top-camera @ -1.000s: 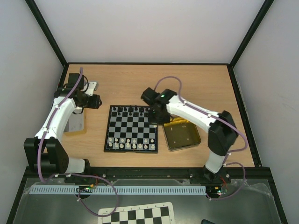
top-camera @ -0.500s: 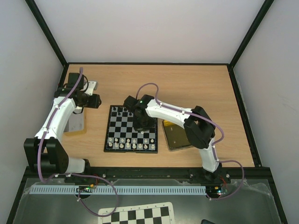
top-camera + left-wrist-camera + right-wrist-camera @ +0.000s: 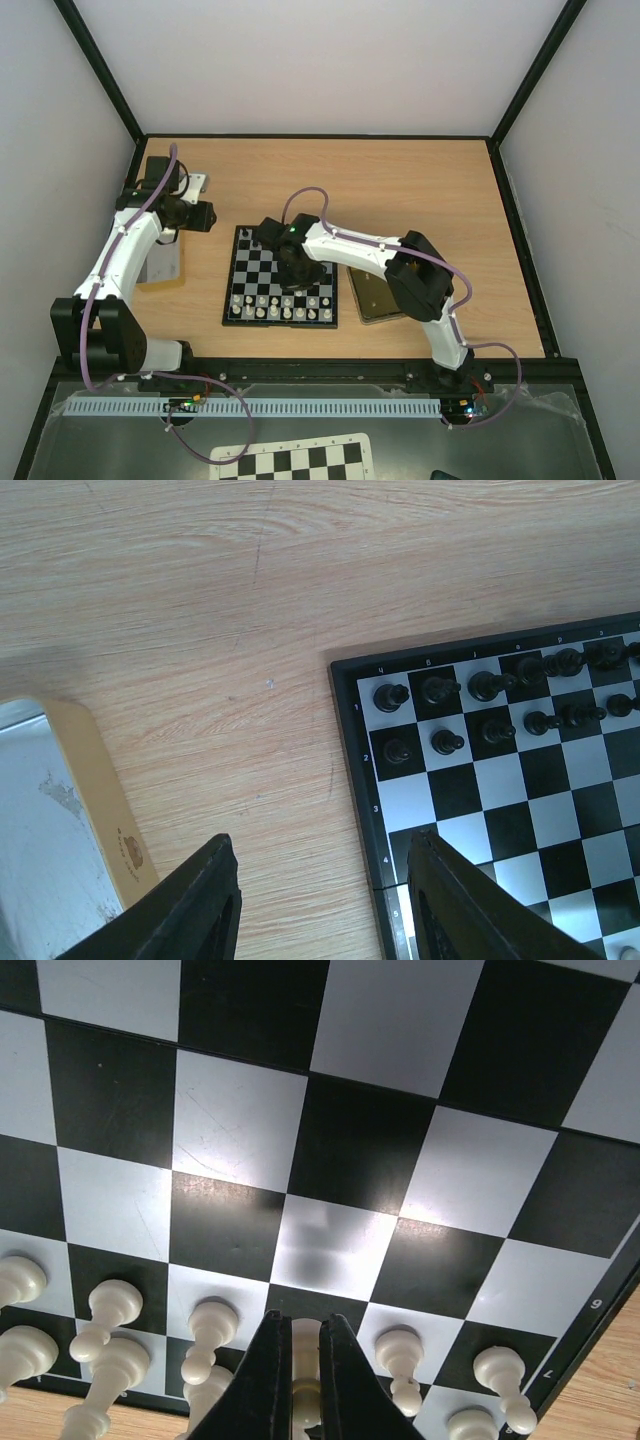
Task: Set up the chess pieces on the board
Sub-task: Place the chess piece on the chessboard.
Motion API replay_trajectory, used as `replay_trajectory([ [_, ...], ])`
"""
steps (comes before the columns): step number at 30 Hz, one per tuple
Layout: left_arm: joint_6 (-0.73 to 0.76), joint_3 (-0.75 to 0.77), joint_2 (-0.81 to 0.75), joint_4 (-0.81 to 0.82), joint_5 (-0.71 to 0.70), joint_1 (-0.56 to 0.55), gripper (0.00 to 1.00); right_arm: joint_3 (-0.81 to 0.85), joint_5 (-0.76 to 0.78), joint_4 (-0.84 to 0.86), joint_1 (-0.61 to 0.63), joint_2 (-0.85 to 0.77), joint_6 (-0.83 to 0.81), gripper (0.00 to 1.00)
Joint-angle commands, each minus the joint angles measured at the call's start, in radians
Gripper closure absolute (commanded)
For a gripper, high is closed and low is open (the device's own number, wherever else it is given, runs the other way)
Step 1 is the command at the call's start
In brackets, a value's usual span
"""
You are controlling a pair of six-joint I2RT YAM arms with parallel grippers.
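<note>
The right gripper (image 3: 298,1322) is clamped on a cream-white piece (image 3: 305,1358). Its two dark fingers (image 3: 262,1380) press the piece from either side. The piece's kind cannot be made out, nor whether its foot touches the board (image 3: 340,1150). The grip sits low over the board's near half, just inside the two near rows, where the other white pieces (image 3: 110,1305) stand. Some of these pawns stand upright on their squares just beside the fingers, on both sides. Seen from above, the right gripper (image 3: 291,268) reaches in from the board's right side, and the arm crosses the board's right edge.

The black pieces (image 3: 275,238) fill the two far rows of the board (image 3: 281,277), and the white pieces (image 3: 280,308) line the near rows. The middle squares are bare.

The left gripper (image 3: 320,880) hangs off the board's far left corner with its fingers (image 3: 205,905) apart and nothing between them. Below it lies bare wooden table (image 3: 200,600). The board's corner, with black pieces (image 3: 390,695) on it, lies just beside the right-hand finger.

A square gold tin (image 3: 375,295) lies against the board's right edge, partly under the right arm. A shallow gold-walled tray (image 3: 105,810) with a pale inside lies well to the board's left. A printed checkered sheet (image 3: 300,460) lies nearer than the board, beyond the table's near edge.
</note>
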Motion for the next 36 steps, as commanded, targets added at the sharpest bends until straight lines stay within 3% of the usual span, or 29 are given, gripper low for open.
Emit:
replay_trajectory([
  [1,-0.007,-0.012,-0.018,0.004,-0.001,-0.003,0.53,-0.024,-0.001,0.009,0.014,-0.004,0.02,0.98],
  [36,-0.007,-0.008,-0.012,0.006,0.008,-0.003,0.53,-0.069,-0.019,0.037,0.036,-0.001,0.046,0.98],
])
